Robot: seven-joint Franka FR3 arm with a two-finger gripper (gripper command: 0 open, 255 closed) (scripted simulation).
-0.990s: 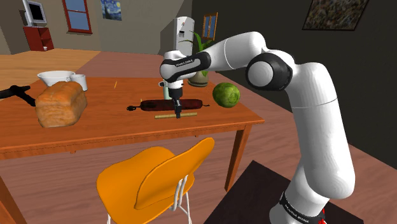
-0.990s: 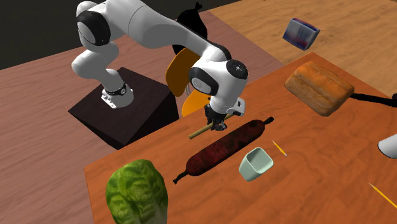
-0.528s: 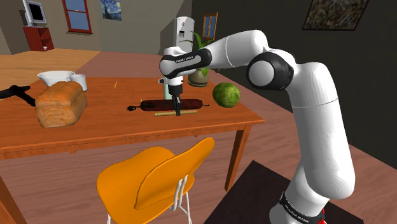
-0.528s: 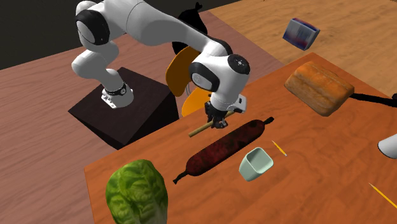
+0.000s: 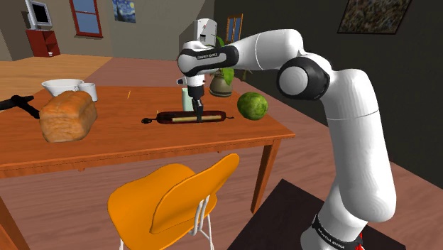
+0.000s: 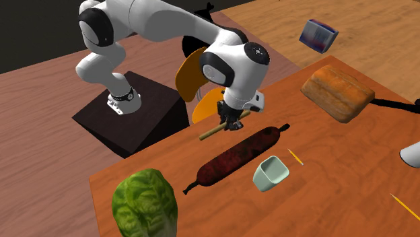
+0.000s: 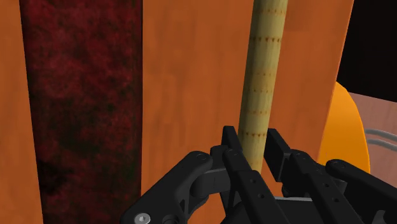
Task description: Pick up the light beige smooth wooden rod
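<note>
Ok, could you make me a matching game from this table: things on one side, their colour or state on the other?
Things: 1 rod; 2 salami; 3 cup; 4 lettuce.
States: A dark red, lying on the table; B pale green, beside the salami; C clasped between the jaws; D leafy green, near the table's corner.
Pairs: 1-C; 2-A; 3-B; 4-D.

You have the rod (image 6: 214,130) clasped in the gripper (image 6: 233,123) above the table (image 6: 323,195), over the strip between the sausage (image 6: 235,158) and the long edge where the chair (image 5: 174,199) stands. Beyond the sausage, further in, stands the cup (image 6: 270,173). The cabbage (image 6: 144,204) sits near the short end by the stand, and the loaf (image 6: 338,93) lies toward the opposite end.
</note>
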